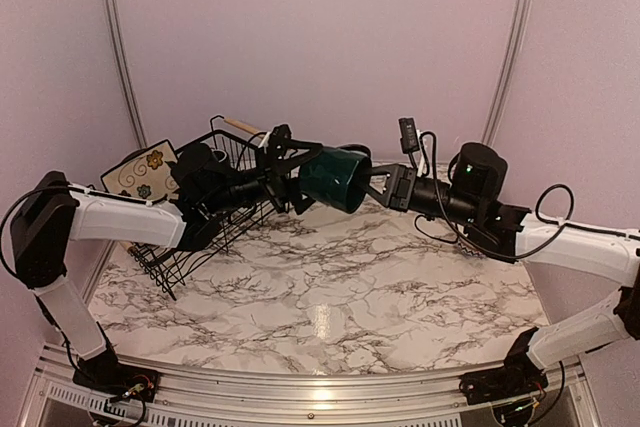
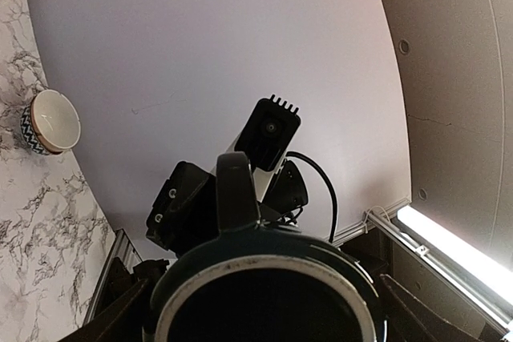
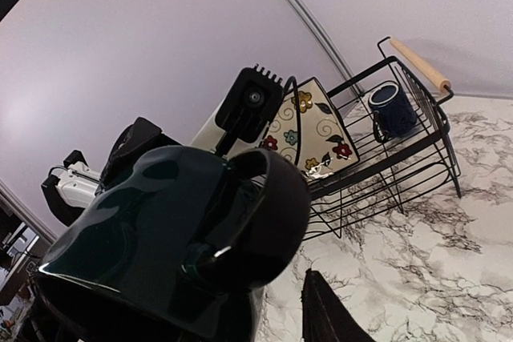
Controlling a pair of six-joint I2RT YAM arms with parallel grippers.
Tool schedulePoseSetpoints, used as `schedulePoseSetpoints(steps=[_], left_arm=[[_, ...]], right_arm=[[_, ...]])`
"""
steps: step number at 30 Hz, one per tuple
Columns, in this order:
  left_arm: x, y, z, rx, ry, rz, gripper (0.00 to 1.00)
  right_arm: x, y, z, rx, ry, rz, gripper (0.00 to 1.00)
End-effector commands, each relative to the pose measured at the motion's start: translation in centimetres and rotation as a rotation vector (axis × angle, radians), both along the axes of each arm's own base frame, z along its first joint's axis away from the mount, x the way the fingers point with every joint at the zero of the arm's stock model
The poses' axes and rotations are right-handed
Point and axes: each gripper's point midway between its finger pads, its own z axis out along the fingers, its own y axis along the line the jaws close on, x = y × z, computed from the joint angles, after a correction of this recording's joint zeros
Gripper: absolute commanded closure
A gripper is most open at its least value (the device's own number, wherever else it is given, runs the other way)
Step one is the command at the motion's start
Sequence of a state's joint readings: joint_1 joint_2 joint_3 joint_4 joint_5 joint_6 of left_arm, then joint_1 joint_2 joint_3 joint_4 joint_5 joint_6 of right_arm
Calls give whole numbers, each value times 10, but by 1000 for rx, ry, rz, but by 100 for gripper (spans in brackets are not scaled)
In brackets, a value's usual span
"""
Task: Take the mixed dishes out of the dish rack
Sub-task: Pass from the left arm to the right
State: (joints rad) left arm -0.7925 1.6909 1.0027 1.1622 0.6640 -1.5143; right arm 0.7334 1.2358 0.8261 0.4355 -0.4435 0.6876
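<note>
Glossy dark green mug point(image 1: 335, 179), centre frame, clasped sideways in mid-air by left gripper point(image 1: 308, 180); right gripper point(image 1: 376, 184) at its mouth, hold indeterminate.

The mug point(image 3: 160, 230) low in the right wrist view has a glossy dark green glaze with bright reflections. The dish rack point(image 3: 401, 158) is thin black wire, its handle point(image 3: 421, 63) pale bare wood. The square plate point(image 3: 309, 134) looks smooth and glazed. The table point(image 1: 330, 287) is shiny and marble-patterned.
</note>
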Motion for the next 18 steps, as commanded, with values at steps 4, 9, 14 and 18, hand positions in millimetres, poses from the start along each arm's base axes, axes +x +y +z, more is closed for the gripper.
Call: schedulePoseSetpoints(steps=[4,9,14,18], left_arm=[[-8,-2,36,-123,-83,-19,68],[-5,-4,24,-74,-90,3,57],[6,-7,-1,64,-98,60,18],[25,6,-23,179,-94,141,5]], right_arm=[[2,3,-3,17,11,-5,76],[4,-2,-2,3,3,-36,97],[5,-10,0,-16,-10,-76,100],[7,-25,4,-26,-24,-127,100]])
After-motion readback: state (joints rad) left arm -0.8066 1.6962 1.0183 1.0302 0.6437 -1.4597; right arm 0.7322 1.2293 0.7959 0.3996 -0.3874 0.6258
